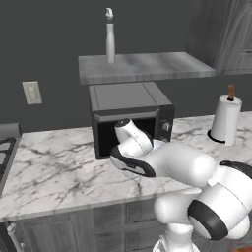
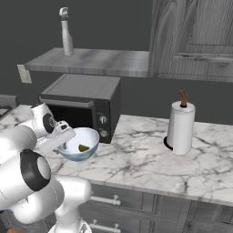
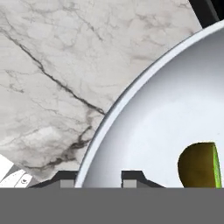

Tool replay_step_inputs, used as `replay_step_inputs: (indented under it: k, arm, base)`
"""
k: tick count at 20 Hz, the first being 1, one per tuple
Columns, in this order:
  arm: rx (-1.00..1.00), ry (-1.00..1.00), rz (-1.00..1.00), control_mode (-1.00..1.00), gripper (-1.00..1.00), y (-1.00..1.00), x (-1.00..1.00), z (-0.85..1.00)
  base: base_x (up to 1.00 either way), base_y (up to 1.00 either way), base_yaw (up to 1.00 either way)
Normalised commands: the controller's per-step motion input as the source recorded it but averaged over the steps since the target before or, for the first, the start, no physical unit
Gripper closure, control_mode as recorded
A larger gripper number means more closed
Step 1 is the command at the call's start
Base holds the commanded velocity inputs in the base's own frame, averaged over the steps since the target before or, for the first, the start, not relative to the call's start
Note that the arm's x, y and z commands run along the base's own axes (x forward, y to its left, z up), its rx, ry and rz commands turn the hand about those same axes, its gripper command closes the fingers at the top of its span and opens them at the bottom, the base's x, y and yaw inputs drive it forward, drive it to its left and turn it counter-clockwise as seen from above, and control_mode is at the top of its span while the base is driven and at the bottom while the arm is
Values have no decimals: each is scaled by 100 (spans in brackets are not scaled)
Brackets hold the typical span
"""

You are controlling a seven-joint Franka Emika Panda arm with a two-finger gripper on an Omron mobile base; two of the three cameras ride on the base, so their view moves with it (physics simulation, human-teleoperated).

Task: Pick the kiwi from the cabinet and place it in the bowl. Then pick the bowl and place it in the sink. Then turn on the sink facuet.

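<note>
At the far left, a pale switch plate [image 1: 32,92] sat on the dark grey wall [image 1: 49,39]. A tall white bottle [image 1: 110,43] stood on the flat grey wood-grain cabinet shelf [image 2: 91,61], and under the shelf a grey microwave box with a black front [image 2: 84,103] rested on the white marble counter with grey veins [image 2: 150,159]. Just in front of the microwave stood the round deep bowl, white inside and pale blue outside [image 2: 81,144], with the small brownish-green kiwi [image 3: 200,165] lying inside it. The two-finger gripper [image 3: 99,178] had one tip on each side of the bowl's rim, not yet closed on the bowl wall. Farther right stood a white paper towel roll [image 2: 180,127], below dark grey wood cupboards [image 2: 195,36].
</note>
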Motion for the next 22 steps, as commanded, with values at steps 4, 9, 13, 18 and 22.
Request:
replay_step_inputs:
  k: [4, 9, 13, 18, 22]
  arm:
    - [-5, 6, 4, -100, 100, 1, -10, -14]
    - [0, 0, 2, -100, 100, -10, -59, 39]
    - [0, 0, 4, -100, 100, -2, -83, 96]
    - [-3, 0, 7, -100, 100, 0, -74, 100]
    - [-1, -12, 9, -100, 100, -4, -83, 100]
  base:
    - [0, 0, 0]
    - [0, 0, 0]
    - [0, 0, 0]
    - [0, 0, 0]
    - [0, 0, 0]
